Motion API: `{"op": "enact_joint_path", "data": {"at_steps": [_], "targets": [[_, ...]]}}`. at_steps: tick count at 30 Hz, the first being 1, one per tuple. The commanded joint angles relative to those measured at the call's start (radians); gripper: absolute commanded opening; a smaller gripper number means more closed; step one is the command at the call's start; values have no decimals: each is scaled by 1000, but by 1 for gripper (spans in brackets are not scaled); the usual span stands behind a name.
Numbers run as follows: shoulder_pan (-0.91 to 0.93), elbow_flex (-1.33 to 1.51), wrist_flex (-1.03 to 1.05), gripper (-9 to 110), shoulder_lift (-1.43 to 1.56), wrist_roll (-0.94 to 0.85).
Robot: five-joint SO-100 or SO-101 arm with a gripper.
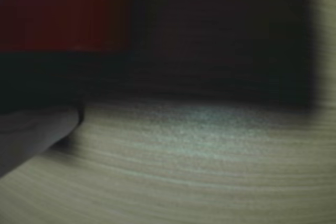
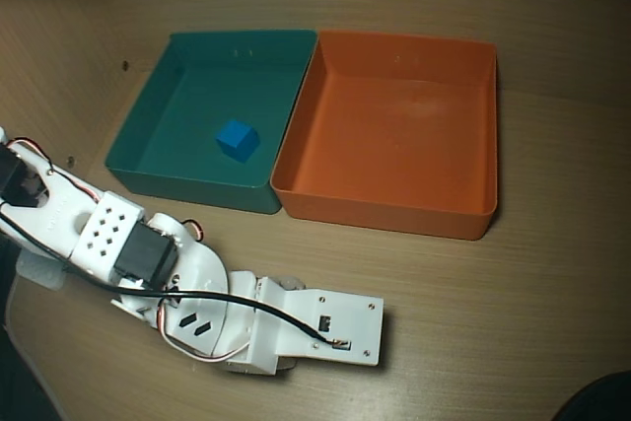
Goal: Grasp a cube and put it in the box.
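In the blurred wrist view, a pale gripper finger [image 1: 37, 129] is lying low over the wooden table [image 1: 210, 182], a dark red block [image 1: 65, 9] looming just above it; whether the jaws are clamping it I cannot tell. In the overhead view, the white arm [image 2: 246, 322] is stretching along the table below the orange bin [image 2: 394, 214], which is sitting against the teal bin [image 2: 158, 175] holding a blue cube [image 2: 237, 139].

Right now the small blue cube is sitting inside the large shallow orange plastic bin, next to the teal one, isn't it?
Not quite: the overhead view shows the small blue cube inside the teal plastic bin. The large shallow orange plastic bin beside it holds nothing.

Wrist view dim, v. blurry; overhead view sharper w/ dark corners.
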Motion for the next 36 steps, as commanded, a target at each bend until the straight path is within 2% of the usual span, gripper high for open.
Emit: {"op": "enact_joint_path", "data": {"at_steps": [1, 6, 16, 25, 36], "targets": [[-11, -71, -14, 34, 34, 12], [-35, -71, -14, 25, 37, 15], [-40, -69, -14, -7, 35, 15], [-41, -72, -14, -6, 67, 9], [-110, -67, -14, -6, 422, 15]]}}
